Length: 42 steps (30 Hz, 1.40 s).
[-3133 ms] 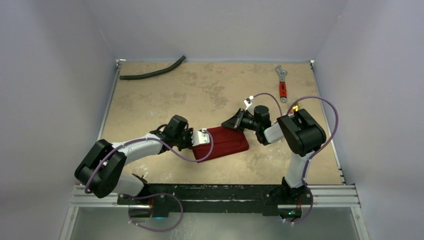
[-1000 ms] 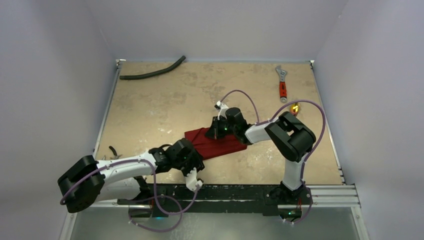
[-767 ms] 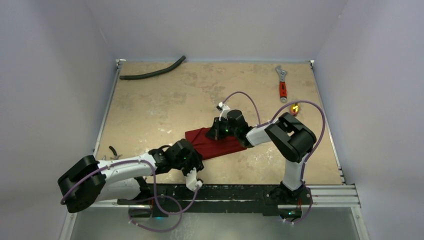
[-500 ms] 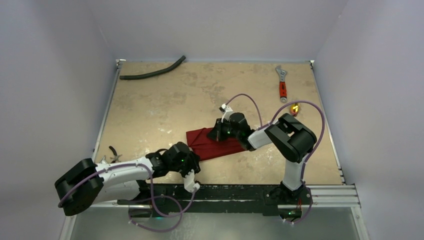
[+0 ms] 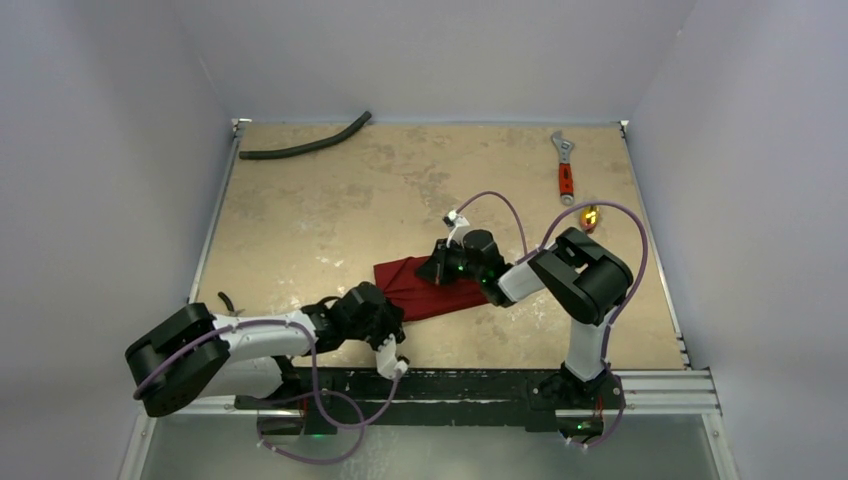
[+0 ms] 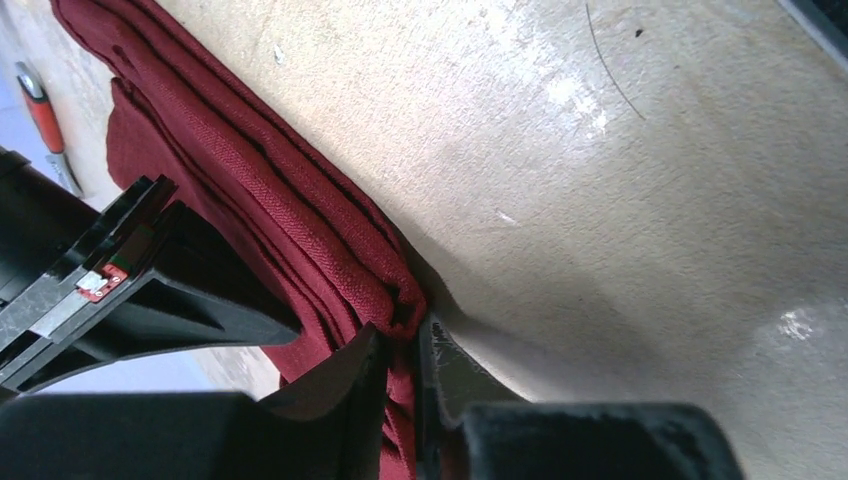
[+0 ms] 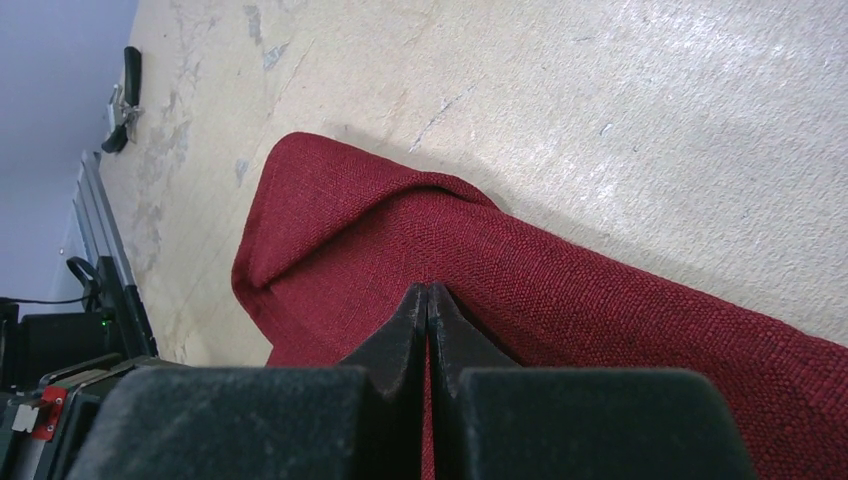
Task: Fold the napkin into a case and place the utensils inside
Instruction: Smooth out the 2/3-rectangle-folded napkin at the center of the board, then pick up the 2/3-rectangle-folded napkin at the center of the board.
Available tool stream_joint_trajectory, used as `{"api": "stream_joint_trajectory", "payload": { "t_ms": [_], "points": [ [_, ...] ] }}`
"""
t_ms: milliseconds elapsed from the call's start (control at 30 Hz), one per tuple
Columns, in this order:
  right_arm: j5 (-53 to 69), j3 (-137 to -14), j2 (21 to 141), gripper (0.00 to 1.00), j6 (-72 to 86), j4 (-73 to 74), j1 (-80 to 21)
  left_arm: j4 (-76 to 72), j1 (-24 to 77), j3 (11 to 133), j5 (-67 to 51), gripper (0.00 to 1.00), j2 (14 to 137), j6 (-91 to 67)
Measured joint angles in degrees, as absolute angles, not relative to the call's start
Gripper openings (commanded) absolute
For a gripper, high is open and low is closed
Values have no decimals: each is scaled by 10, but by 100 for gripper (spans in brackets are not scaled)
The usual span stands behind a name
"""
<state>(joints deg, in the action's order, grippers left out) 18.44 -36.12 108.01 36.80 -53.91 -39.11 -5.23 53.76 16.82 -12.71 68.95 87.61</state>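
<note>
The dark red napkin (image 5: 425, 290) lies folded into a narrow strip near the table's middle front. My left gripper (image 5: 390, 310) is at its near-left edge. In the left wrist view the left gripper (image 6: 405, 345) is shut on several layers of the napkin (image 6: 300, 230). My right gripper (image 5: 442, 270) rests on the napkin's far side. In the right wrist view the right gripper (image 7: 428, 292) is shut, tips pressed on the napkin (image 7: 620, 300), with nothing between the fingers. A gold-coloured piece of the utensils (image 5: 590, 215) shows beside the right arm's elbow.
A black hose (image 5: 305, 145) lies at the far left of the table. A red-handled wrench (image 5: 565, 170) lies at the far right. A small dark tool (image 5: 226, 299) sits at the left edge by the left arm. Grey walls close in three sides.
My left gripper has closed onto the napkin's near edge, and its arm has shifted a little. The right gripper has slid slightly to the left along the napkin, staying shut.
</note>
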Motion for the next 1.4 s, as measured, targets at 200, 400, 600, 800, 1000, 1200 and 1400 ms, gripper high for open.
{"api": "stream_joint_trajectory", "payload": {
  "t_ms": [200,400,600,800,1000,1200,1400],
  "points": [
    [181,-354,1082,0,372,-554,-393,-48,538,192,-121,0,713,840],
    [178,-350,1084,0,373,-564,-394,-46,536,214,-113,0,710,769],
    [179,-345,1081,29,371,-572,-394,-5,498,244,-143,0,708,718],
    [190,-280,1020,47,346,-600,-394,65,454,294,-204,0,728,713],
    [203,-183,963,68,272,-724,-395,125,441,334,-244,0,776,708],
    [206,-80,947,69,199,-829,-412,147,434,340,-264,0,779,693],
    [201,-73,960,69,129,-856,-472,154,418,353,-281,0,779,670]
  ]
}}
